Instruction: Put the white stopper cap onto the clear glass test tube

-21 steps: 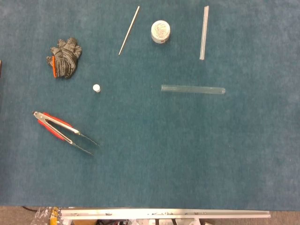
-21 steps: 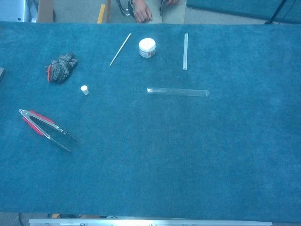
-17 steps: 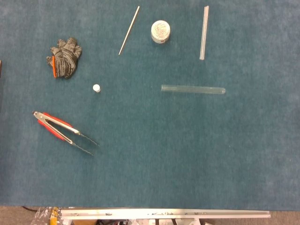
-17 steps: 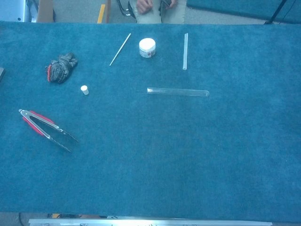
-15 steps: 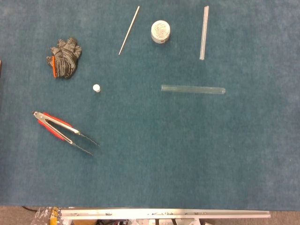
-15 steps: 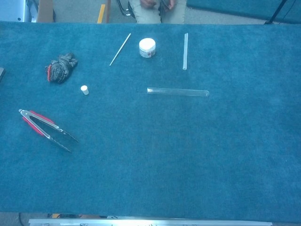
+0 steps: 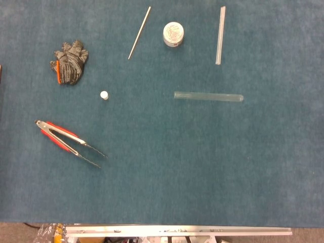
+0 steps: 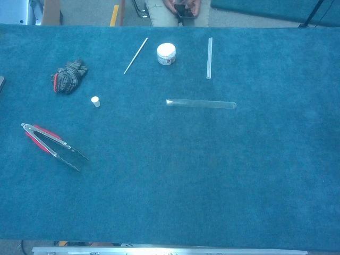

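Note:
The clear glass test tube point(image 7: 208, 96) lies flat on the blue cloth right of centre, its open end pointing left; the chest view shows the test tube point(image 8: 201, 104) as well. The small white stopper cap point(image 7: 104, 94) stands alone on the cloth well to the tube's left, and the cap point(image 8: 95, 101) shows in the chest view too. Neither of my hands appears in either view.
Red-handled tongs point(image 7: 68, 142) lie at the front left. A crumpled grey glove point(image 7: 69, 62) sits at the back left. At the back lie a thin wooden stick point(image 7: 139, 32), a white jar point(image 7: 173, 34) and a clear rod point(image 7: 220, 35). A seated person point(image 8: 180, 9) is beyond the table's far edge.
Nothing on the table has moved. Only the person's hands beyond the far edge have shifted.

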You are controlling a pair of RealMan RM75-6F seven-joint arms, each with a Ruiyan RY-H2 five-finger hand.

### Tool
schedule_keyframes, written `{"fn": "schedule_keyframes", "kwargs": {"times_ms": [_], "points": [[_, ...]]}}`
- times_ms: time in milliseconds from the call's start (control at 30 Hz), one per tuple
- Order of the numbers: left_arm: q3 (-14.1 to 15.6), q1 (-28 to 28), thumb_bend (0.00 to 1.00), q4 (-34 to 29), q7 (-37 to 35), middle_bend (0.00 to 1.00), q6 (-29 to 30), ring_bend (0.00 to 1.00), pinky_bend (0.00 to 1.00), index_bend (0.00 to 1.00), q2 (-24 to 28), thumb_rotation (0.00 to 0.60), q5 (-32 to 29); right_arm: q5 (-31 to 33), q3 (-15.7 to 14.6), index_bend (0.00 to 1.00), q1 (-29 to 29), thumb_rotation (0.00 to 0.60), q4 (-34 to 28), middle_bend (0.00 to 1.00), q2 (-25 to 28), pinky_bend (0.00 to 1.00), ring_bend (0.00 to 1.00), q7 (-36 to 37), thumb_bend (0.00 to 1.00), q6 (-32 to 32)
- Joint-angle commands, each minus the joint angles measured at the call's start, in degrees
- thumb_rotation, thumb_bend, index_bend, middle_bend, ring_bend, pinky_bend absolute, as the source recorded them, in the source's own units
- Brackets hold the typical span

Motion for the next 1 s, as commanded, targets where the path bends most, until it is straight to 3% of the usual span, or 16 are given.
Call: {"fn": "schedule_keyframes", "kwargs": {"times_ms": [33, 167, 500, 733, 1000], "points": [[0.06, -0.39, 0.35, -0.02, 0.04, 0.23, -0.40, 0.09, 0.09, 0.26, 0.33, 0.600, 0.54, 1.42, 1.45, 0.40, 2.36, 0.600, -0.53, 0.19, -0.66, 0.30, 0.07, -3.48, 0.27, -1.94], [-0.10, -0.87, 0.35, -0.11, 0.22, 0.23, -0.65, 0.09, 0.09, 0.26, 0.99, 0.600, 1.07, 3.44, 2.84, 0.43, 5.36, 0.600, -0.90, 0.20, -2.45, 0.30, 0.07, -7.46, 0.20, -4.60], [0.10, -1.66, 0.35, -1.09, 0.34, 0.23, -1.31, 0.09, 0.09, 0.26, 2.51, 0.600, 2.45, 17.21, 6.13, 0.44, 15.94, 0.600, 1.96, 0.20, -10.49, 0.30, 0.07, -21.20, 0.16, -13.52], [0.58, -1.48, 0.35, -1.50, 0.48, 0.22, -0.99, 0.09, 0.09, 0.26, 3.11, 0.600, 3.38, 25.64, 6.27, 0.44, 22.09, 0.600, 6.37, 0.21, -17.48, 0.30, 0.07, -28.16, 0.17, -16.61], [1.22, -1.40, 0.35, -1.65, 0.28, 0.22, -0.45, 0.09, 0.09, 0.26, 2.83, 0.600, 5.30, 30.63, 5.76, 0.46, 27.07, 0.600, 11.81, 0.23, -24.68, 0.30, 0.07, -33.29, 0.20, -16.88]]}}
